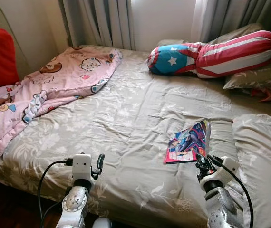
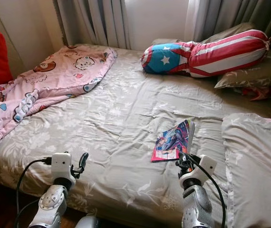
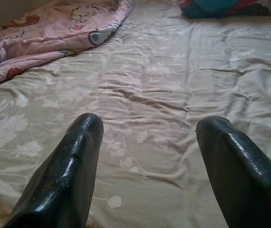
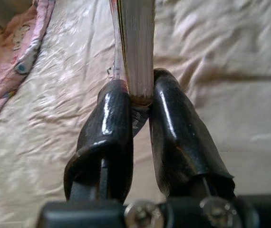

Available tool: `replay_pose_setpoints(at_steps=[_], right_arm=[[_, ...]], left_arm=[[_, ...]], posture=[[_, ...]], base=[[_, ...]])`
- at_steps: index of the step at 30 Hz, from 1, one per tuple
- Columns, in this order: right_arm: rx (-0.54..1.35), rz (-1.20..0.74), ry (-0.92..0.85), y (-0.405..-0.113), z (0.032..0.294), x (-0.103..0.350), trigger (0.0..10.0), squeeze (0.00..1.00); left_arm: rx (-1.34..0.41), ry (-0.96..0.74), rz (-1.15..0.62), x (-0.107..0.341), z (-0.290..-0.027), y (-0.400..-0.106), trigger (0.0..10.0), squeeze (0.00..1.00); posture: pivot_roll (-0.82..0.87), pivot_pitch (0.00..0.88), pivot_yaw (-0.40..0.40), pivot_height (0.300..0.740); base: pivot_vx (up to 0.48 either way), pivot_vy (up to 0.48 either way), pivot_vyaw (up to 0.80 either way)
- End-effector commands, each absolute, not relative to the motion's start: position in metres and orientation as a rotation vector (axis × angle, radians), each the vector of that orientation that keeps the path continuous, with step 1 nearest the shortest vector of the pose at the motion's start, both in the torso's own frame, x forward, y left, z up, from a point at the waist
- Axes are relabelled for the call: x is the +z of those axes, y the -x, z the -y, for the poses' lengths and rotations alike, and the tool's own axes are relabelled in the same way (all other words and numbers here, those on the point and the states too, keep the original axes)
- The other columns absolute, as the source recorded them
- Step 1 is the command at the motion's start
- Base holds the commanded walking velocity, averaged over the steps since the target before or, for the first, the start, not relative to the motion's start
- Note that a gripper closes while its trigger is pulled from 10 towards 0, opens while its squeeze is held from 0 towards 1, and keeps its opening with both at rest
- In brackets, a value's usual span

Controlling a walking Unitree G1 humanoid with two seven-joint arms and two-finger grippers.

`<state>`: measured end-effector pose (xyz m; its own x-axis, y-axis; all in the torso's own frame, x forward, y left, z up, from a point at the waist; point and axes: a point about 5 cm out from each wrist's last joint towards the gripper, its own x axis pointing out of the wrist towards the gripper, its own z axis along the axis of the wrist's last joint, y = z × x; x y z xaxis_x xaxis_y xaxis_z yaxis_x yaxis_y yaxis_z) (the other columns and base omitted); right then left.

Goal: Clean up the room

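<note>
Right wrist view: my right gripper (image 4: 134,111) has its two black fingers (image 4: 108,123) pinched on the lower edge of the comic book (image 4: 135,47); the page block stands between the pads and runs straight away from them.
Key relation: the book's long axis points from my right fingertips toward the head of the bed (image 1: 140,118), so it lies directly ahead of that gripper and already in its grip.
Nearer arm: the right, plainly; my left gripper (image 1: 99,164) sits well apart, toward the bed's left foot corner.
Left fingers: spread wide over bare sheet, holding nothing.
Where the book is: near the foot edge of the bed on its right side, just beside the grey pillow (image 1: 264,161), its lower edge in my grip and the whole book lifted clear of the sheet.
How it looks: thick, glossy, soft-covered, with a bright cover in pink, blue and purple; it holds straight now that it is lifted.
Elsewhere: the pink blanket (image 1: 54,80) is bunched along the left edge, and the star-and-stripe bolster (image 1: 211,54) lies at the head.
</note>
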<state>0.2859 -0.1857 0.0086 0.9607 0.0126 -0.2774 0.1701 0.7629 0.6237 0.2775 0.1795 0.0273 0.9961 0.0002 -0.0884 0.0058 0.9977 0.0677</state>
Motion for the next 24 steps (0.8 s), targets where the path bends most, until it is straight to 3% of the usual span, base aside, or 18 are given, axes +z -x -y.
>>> replay_pose_setpoints(at_steps=[1,8,13,24], right_arm=[[-0.080,-0.273,-0.771,-0.296,0.187,0.013,10.0,0.00],[-0.054,-0.481,-0.788,-0.289,0.174,-0.008,10.0,0.00],[-0.059,-0.522,-0.798,-0.283,0.172,-0.015,10.0,0.00],[-0.287,-0.474,-0.801,-0.267,0.209,-0.024,10.0,0.00]], left_arm=[[-0.018,-0.085,-0.102,0.026,-0.183,-0.274,10.0,0.00],[-0.055,-0.134,-0.097,0.028,-0.191,-0.263,10.0,0.00],[-0.077,-0.170,-0.109,0.030,-0.199,-0.251,10.0,0.00],[-0.116,-0.216,-0.166,0.032,-0.212,-0.220,10.0,0.00]], posture=[[0.01,0.000,0.021,0.659],[0.11,0.028,0.032,0.659],[0.13,0.056,0.059,0.659],[0.16,0.123,0.105,0.659]], base=[[0.000,0.000,0.00],[0.000,0.000,0.00],[0.000,0.000,0.00],[0.000,0.000,0.00]])
